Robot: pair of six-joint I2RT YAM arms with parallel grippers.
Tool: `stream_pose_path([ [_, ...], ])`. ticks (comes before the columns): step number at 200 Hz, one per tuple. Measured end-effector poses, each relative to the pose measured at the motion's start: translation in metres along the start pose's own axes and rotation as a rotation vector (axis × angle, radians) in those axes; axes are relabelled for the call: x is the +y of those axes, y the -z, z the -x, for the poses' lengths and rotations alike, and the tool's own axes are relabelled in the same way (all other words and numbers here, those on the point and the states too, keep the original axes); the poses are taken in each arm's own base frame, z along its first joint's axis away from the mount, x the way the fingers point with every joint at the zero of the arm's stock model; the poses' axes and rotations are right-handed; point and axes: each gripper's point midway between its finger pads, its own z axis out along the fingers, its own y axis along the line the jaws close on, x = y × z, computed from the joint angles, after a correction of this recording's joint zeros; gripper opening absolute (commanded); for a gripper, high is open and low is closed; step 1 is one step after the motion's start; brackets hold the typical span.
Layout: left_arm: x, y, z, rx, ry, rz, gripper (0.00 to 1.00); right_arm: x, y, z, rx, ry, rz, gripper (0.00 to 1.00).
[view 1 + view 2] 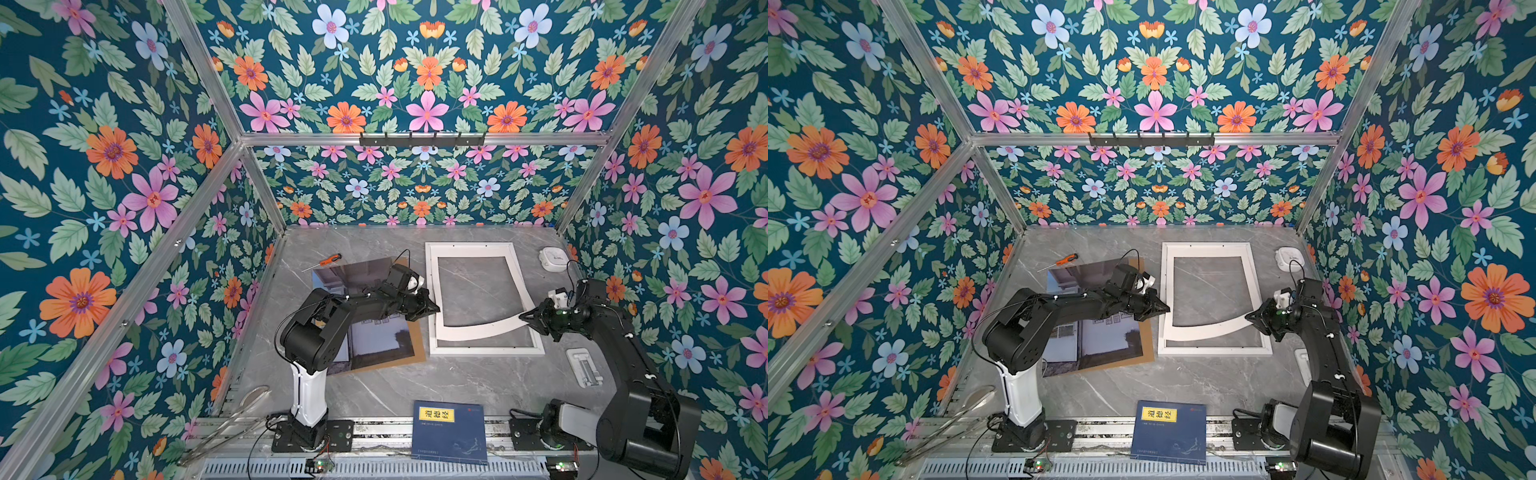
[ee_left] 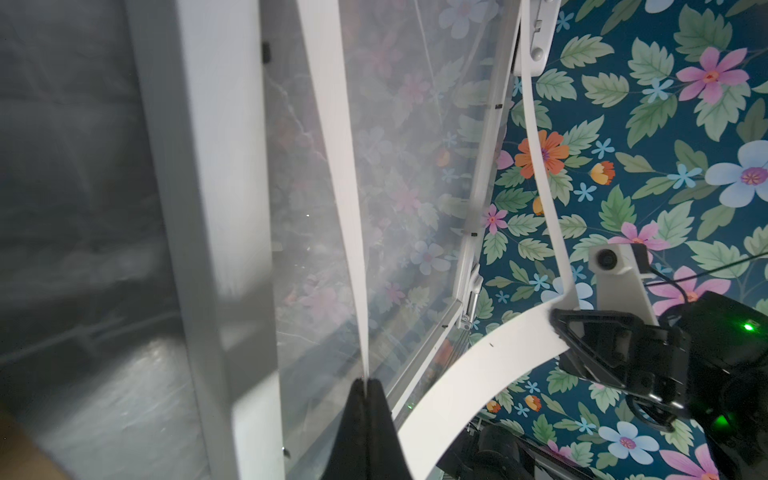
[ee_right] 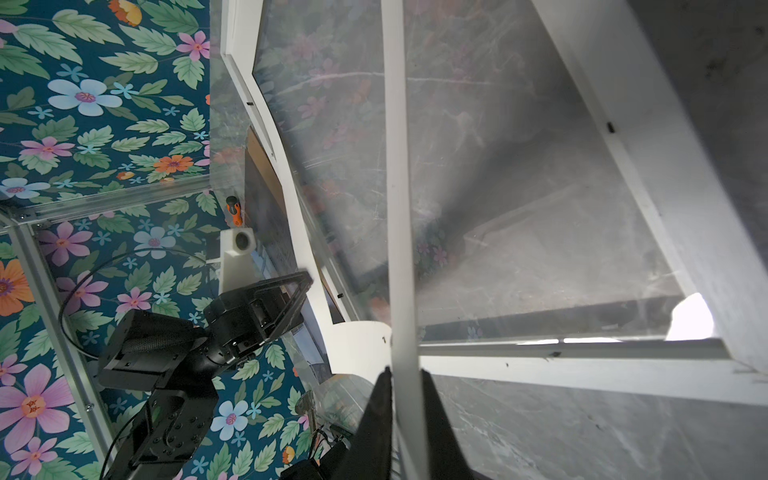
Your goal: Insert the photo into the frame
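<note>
The white frame (image 1: 486, 351) (image 1: 1214, 351) lies flat on the table right of centre, with glazing in it. A white card mat (image 1: 482, 330) (image 1: 1208, 330) is lifted above it and bows downward between both grippers. My left gripper (image 1: 436, 309) (image 2: 368, 380) is shut on the mat's left edge. My right gripper (image 1: 524, 316) (image 3: 405, 370) is part open around the mat (image 3: 399, 208) at its near right corner. The photo (image 1: 376, 336) (image 1: 1104, 336) rests on a brown backing board (image 1: 417, 347) left of the frame, partly hidden under my left arm.
An orange-handled screwdriver (image 1: 330, 260) lies at the back left. A round white device (image 1: 552, 258) sits at the back right and a white plastic piece (image 1: 584, 365) by the right arm. A dark blue book (image 1: 451, 432) overhangs the front edge; metal tongs (image 1: 241, 411) lie front left.
</note>
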Motion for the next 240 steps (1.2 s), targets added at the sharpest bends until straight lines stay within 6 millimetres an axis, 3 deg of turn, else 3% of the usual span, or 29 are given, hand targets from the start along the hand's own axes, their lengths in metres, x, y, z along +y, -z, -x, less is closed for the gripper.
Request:
stream_pose_path([
  [60, 0.002, -0.001, -0.004, -0.002, 0.011, -0.001, 0.0, -0.012, -0.003, -0.006, 0.018, -0.03, -0.036, 0.15],
  [116, -0.001, -0.002, 0.0, -0.011, 0.005, -0.011, 0.0, -0.014, -0.007, 0.0, 0.013, -0.03, -0.045, 0.19],
  [162, -0.002, -0.004, 0.001, -0.014, 0.015, -0.015, 0.0, -0.012, -0.007, 0.004, 0.005, -0.024, -0.045, 0.42],
  [178, -0.002, -0.004, 0.001, -0.014, 0.021, -0.016, 0.0, -0.012, -0.004, 0.003, -0.004, -0.018, -0.05, 0.58],
  [191, -0.002, -0.004, 0.001, -0.014, 0.021, -0.016, 0.0, -0.012, -0.001, 0.003, -0.017, -0.011, -0.06, 0.83],
  [199, -0.002, -0.004, 0.001, -0.014, 0.021, -0.017, 0.0, -0.012, 0.001, 0.002, -0.026, -0.009, -0.069, 0.92],
  [213, -0.002, -0.004, 0.001, -0.014, 0.022, -0.016, 0.0, -0.013, 0.005, 0.002, -0.039, 0.003, -0.084, 0.98],
  [240, -0.002, -0.004, 0.001, -0.014, 0.023, -0.016, 0.0, -0.014, 0.012, 0.003, -0.071, 0.015, -0.117, 0.99],
])
